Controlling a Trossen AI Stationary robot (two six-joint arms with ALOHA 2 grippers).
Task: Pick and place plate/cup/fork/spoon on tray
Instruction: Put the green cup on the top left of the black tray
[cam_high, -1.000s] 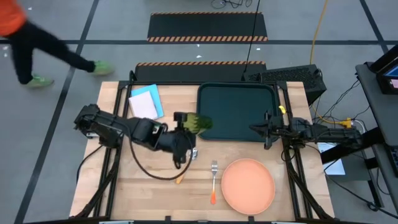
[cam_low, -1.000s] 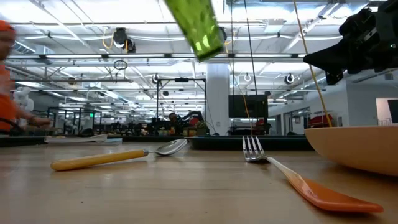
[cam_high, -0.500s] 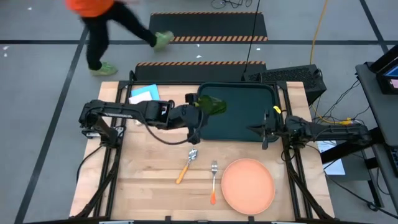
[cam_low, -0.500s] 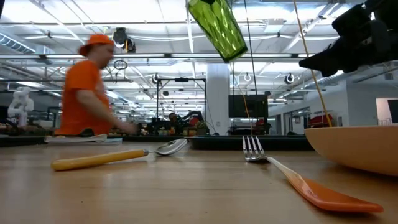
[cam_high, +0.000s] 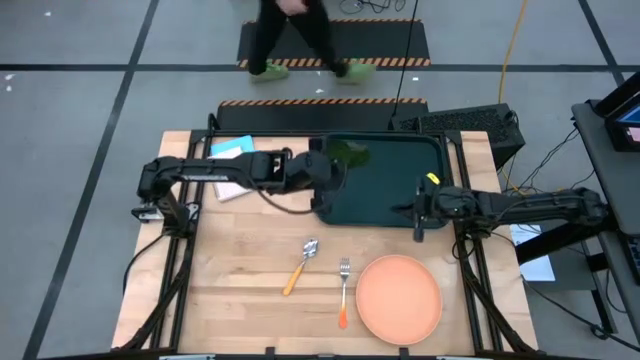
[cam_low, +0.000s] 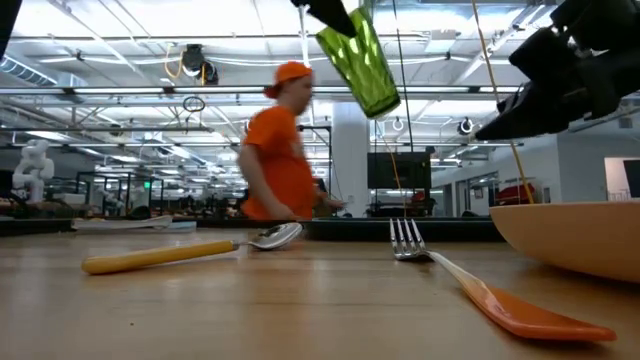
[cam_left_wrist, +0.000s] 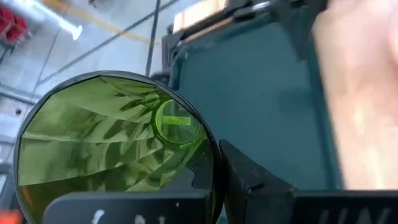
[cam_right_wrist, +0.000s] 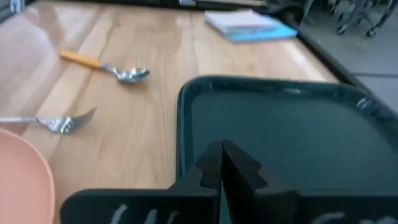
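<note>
My left gripper (cam_high: 328, 166) holds the translucent green cup (cam_high: 350, 154) in the air above the far left part of the dark tray (cam_high: 395, 195). The low view shows the cup (cam_low: 360, 60) tilted, high above the table. My right gripper (cam_high: 418, 212) is shut and empty, raised over the tray's near right rim; its wrist view shows the shut fingers (cam_right_wrist: 221, 163) above the tray (cam_right_wrist: 286, 143). The spoon (cam_high: 301, 266) and fork (cam_high: 343, 290) lie flat on the wood. The salmon plate (cam_high: 400, 298) rests at the near right. My left gripper has the cup's wall at the rim (cam_left_wrist: 210, 163) pinched between its two fingers, one finger inside the mouth and one finger (cam_left_wrist: 249, 177) outside. The fingers come from the table's left, slanting down. The cup is lifted clear and tilted, its base pointing down and away from the gripper.
A blue-and-white notepad (cam_high: 232, 152) lies at the far left, partly under my left arm. A person in an orange shirt (cam_low: 285, 150) walks past beyond the table's far edge. Bare wood shows at the near left (cam_high: 220, 290).
My left gripper has carried the cup toward the table's far edge and a little right, from beside the tray's left rim to above the tray; the cup stays lifted and tilted. My right gripper has edged toward the left. The person has walked from left to right behind the table.
</note>
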